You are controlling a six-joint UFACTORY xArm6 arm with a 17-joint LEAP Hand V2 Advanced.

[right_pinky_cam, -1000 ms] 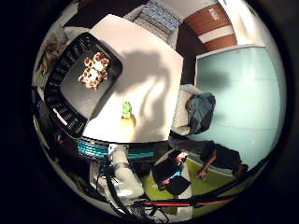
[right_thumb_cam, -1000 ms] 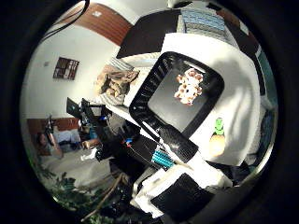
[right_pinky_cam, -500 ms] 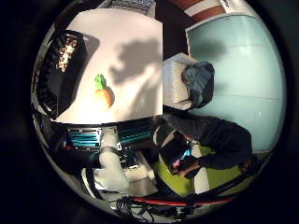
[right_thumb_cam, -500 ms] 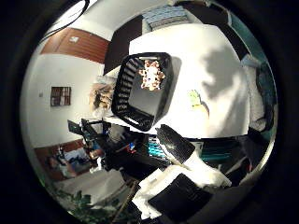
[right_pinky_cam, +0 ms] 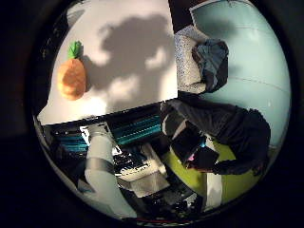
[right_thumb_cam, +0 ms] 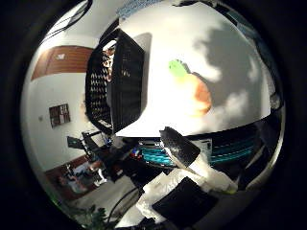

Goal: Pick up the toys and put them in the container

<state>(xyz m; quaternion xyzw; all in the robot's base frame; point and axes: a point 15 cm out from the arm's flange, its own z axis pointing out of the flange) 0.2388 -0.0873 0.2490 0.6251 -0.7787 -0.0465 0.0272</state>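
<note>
An orange plush pineapple (right_pinky_cam: pixel 71 78) is seen lying on the white table (right_pinky_cam: pixel 137 71), beside the black container (right_thumb_cam: pixel 125 86). The hand (right_thumb_cam: pixel 184 158) is held above; finger posture cannot be told, possibly relaxed.

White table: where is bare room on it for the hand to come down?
The white table is bare between the orange plush pineapple with green leaves and its edge nearest the grey seat. It is crowded only where the black mesh basket stands, with the pineapple a little apart from it.
</note>
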